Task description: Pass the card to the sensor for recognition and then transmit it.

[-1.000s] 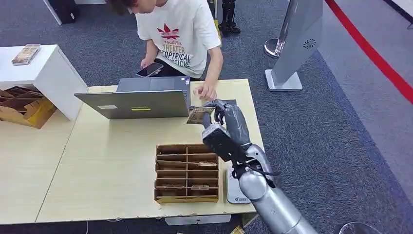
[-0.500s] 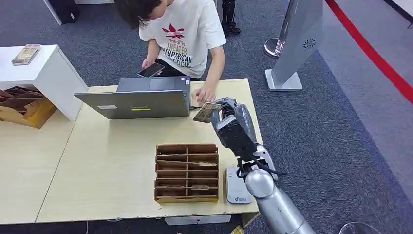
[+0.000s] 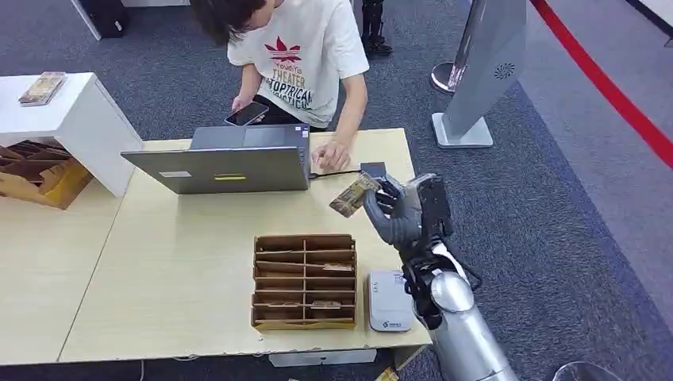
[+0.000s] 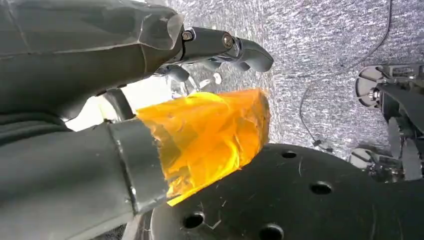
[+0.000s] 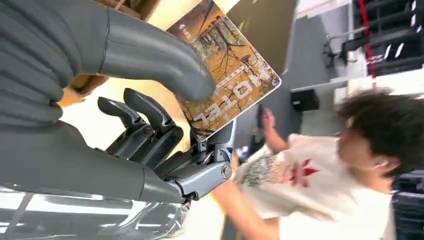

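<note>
Card (image 3: 353,195) has swung back from beside the laptop (image 3: 218,168) toward you over the last second, so you're likely heading for the white sensor (image 3: 388,300) at 6 o'clock of it. Your right hand (image 3: 397,213) pinches the card between thumb and fingers, held raised above the table (image 3: 174,278), palm turned in. Your left hand (image 4: 150,100) hangs low; its fingers are open, held out nearly straight.
</note>
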Robot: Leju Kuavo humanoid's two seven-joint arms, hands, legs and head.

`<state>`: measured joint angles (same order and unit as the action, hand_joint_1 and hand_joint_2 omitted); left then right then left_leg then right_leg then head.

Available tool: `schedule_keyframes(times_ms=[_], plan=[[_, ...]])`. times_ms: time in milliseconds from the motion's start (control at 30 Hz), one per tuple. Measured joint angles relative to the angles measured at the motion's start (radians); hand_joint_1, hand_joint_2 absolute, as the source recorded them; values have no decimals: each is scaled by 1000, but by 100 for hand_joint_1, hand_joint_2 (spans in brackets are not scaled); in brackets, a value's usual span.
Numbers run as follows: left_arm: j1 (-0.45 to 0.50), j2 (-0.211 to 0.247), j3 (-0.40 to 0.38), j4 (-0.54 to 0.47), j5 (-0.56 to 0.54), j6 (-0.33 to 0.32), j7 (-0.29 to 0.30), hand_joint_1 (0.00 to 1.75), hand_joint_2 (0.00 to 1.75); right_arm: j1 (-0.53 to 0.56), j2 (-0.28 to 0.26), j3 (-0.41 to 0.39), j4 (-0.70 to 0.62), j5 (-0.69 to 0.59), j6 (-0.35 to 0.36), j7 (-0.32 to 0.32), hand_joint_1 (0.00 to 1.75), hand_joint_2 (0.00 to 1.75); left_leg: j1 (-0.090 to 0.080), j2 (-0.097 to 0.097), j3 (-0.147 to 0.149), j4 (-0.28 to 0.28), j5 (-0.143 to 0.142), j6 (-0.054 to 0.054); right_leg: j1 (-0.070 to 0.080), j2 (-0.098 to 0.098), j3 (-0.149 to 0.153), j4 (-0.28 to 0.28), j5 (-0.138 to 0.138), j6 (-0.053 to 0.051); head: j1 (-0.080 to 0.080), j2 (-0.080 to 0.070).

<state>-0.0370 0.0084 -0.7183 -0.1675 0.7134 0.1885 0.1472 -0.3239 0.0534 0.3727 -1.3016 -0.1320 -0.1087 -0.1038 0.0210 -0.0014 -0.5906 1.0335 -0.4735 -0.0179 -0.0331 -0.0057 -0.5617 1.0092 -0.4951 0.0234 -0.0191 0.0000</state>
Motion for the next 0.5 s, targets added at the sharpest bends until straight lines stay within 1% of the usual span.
schedule_keyframes(times_ms=[300, 500], plan=[[13, 0, 23, 0, 23, 11, -5, 0, 0, 113, -70, -68, -27, 26, -51, 23, 175, 175, 0, 0, 0, 0, 0, 0, 0, 0, 0, 0, 0, 0, 0, 0], [17, 0, 25, 0, 30, 12, -5, 0, 0, 167, -95, -101, -63, 60, -62, 37, 175, 175, 0, 0, 0, 0, 0, 0, 0, 0, 0, 0, 0, 0, 0, 0]])
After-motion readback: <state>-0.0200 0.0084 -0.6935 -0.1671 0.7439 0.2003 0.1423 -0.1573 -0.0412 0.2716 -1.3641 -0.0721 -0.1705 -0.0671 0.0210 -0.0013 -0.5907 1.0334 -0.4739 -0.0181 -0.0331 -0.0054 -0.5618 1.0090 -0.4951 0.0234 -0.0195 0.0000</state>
